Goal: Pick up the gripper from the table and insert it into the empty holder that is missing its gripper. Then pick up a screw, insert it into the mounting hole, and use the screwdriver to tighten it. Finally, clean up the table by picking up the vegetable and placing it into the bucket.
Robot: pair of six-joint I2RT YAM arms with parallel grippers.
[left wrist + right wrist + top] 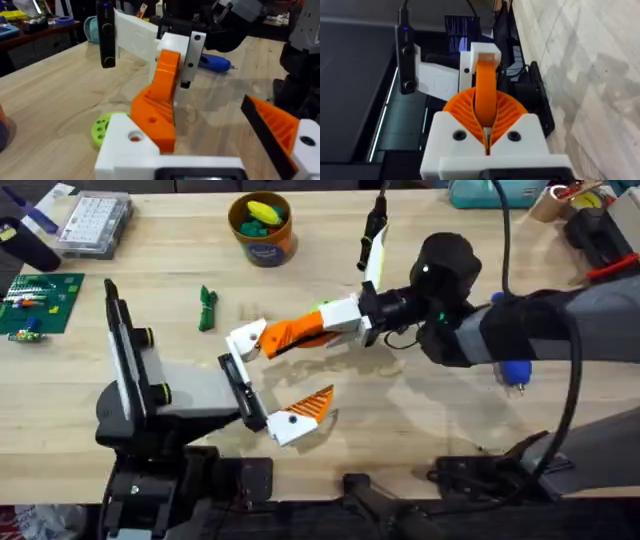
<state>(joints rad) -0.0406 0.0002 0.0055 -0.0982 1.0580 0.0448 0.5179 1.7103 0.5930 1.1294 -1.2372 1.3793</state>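
The gripper (285, 334), an orange ribbed finger with a white block (245, 339), hangs well above the table (420, 430). My right gripper (337, 320) is shut on its orange end, and the same grip shows in the right wrist view (486, 107). The white block (127, 145) lies against the far end of the black holder rail (237, 383) on my left gripper (265, 380). I cannot tell whether it is seated. The left gripper is open and carries one mounted orange finger (302, 414). The dark-green vegetable (207, 308) lies on the table, left of both grippers. The orange bucket (262, 228) stands at the back.
A blue-handled screwdriver (512, 372) lies under the right arm. A clear compartment box (95, 222) and a green circuit board (38, 302) sit at the far left. My right wrist camera shows right of the bucket. A green disc (102, 127) rests beside the rail.
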